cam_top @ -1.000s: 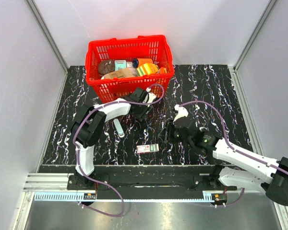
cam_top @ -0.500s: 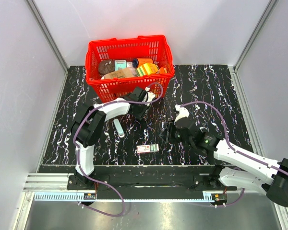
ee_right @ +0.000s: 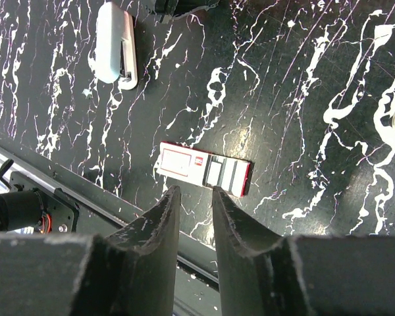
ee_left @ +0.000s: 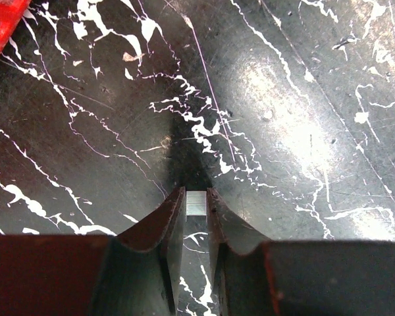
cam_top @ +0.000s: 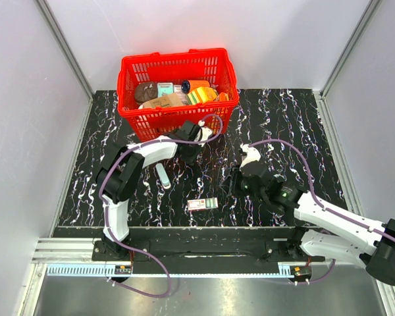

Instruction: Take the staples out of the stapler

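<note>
The stapler (cam_top: 162, 176) (ee_right: 115, 49) is a slim grey piece lying flat on the black marbled table, left of centre. My left gripper (cam_top: 193, 154) (ee_left: 197, 197) hangs just in front of the red basket, to the right of the stapler and beyond it. It is shut on a short silver strip of staples (ee_left: 197, 203) pinched at the fingertips, low over the table. My right gripper (cam_top: 232, 180) (ee_right: 194, 192) hovers at the table's middle, above a small red-and-white staple box (cam_top: 203, 204) (ee_right: 204, 168). Its jaws stand a narrow gap apart with nothing between them.
The red basket (cam_top: 128, 112) full of groceries stands at the back of the table. A corner of it shows in the left wrist view (ee_left: 0, 26). The metal rail (cam_top: 197, 232) runs along the table's near edge, just below the staple box.
My left jaws have come together on the strip of staples. My right jaws have narrowed a little, and the right gripper has shifted slightly.
</note>
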